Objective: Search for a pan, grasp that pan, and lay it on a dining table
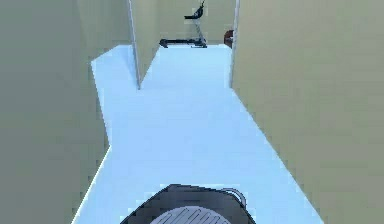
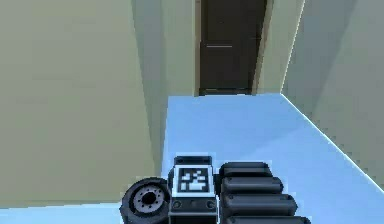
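A pale blue floor runs ahead between olive walls toward an opening at the far end. In the arm side view the drawn-in arm lies along the bottom edge as stacked dark segments, with a white marker square at its end. Left of the marker sits a dark round body, a wheel of my base. The gripper's far end cannot be made out, so I cannot tell whether it holds anything.
Through the far opening stands a dark exercise machine, with a small brown-red rounded thing at the right jamb. A wall corner juts out ahead on the left. A dark door stands at the end of the side passage.
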Controlling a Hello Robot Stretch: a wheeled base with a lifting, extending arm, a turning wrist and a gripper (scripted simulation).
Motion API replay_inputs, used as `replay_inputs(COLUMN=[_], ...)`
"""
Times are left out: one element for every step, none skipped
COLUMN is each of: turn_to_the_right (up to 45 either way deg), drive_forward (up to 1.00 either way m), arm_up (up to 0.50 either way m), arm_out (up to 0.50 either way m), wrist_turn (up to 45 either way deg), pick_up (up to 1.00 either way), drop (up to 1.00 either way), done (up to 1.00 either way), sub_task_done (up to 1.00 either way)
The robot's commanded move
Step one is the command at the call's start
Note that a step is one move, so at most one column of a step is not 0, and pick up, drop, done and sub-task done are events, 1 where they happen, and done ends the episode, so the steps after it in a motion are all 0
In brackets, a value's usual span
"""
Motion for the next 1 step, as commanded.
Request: replay_inputs(turn_to_the_right=[0.0], drive_forward=[1.0], arm_up=[0.0], arm_out=[0.0], wrist_turn=[0.0], pick_up=[0.0], drop=[0.0], done=[0.0], sub_task_done=[0.0])
